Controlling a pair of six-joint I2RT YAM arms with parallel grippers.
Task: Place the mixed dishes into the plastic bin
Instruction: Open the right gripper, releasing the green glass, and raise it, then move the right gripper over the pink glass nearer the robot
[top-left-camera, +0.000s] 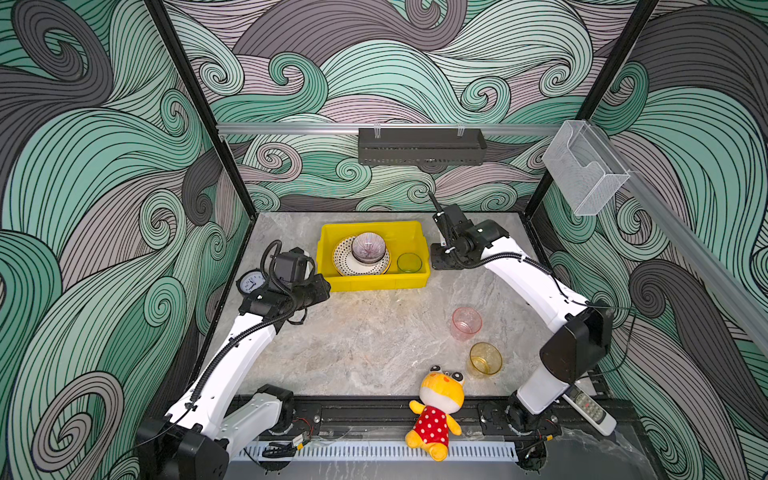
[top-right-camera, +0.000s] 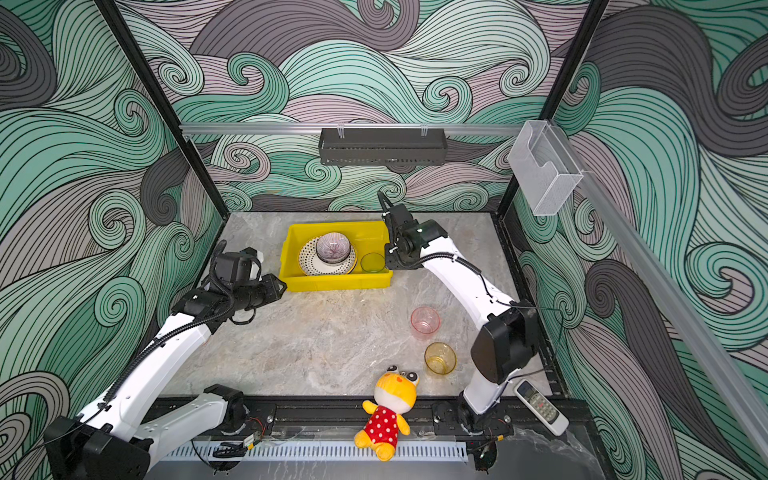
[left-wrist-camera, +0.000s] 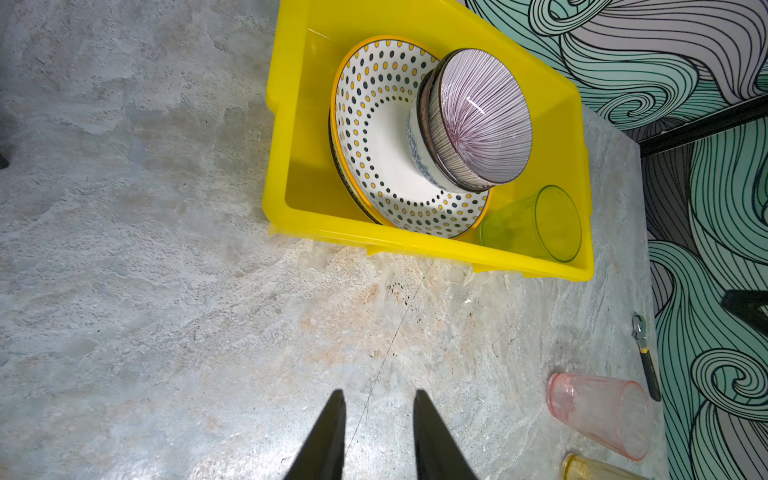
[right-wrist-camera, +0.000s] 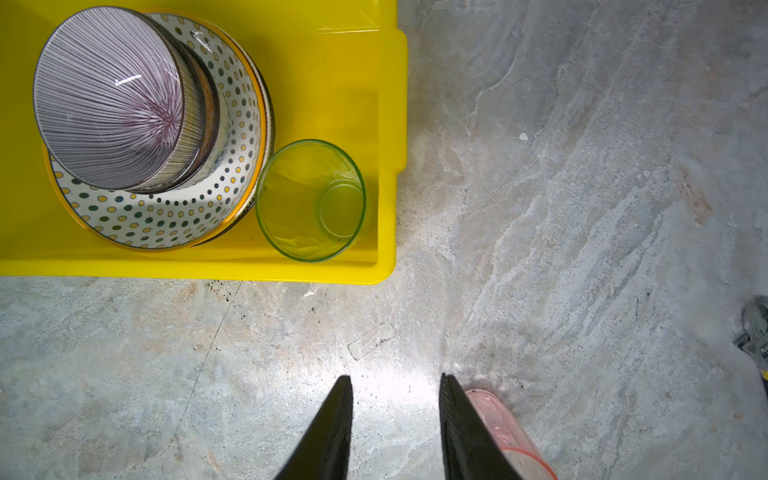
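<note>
The yellow plastic bin (top-left-camera: 374, 283) stands at the far middle of the table. In it are a dotted plate (top-left-camera: 343, 258) on top of at least one more plate, a lilac striped bowl (top-left-camera: 368, 247) nested on a blue floral bowl (left-wrist-camera: 419, 162), and a translucent green cup (top-left-camera: 409, 262) set upright in the near right corner. Two dishes are left outside it: a pink cup (top-left-camera: 466, 322) and an amber cup (top-left-camera: 485, 359), both apparently mouth up on the bare stone, near each other and well apart from the bin. Both cups are judged to be light, thin-walled plastic, stiff enough to pinch but smooth, so they could slip or tip. A hold across the rim, with one finger inside the wall and one outside, is judged the surest. The ceramics in the bin are judged heavier and chippable, so the cups should be lowered beside them and not dropped. The left gripper (left-wrist-camera: 378, 392) is seen over bare table with its jaws parted and nothing between them. The right gripper (right-wrist-camera: 394, 376) is likewise parted and empty, the pink cup showing just beside one finger, outside the gap. No brand or label can be read; the clock (top-left-camera: 251, 282) face and the remote control (top-left-camera: 590, 409) keys are too small to make out.
</note>
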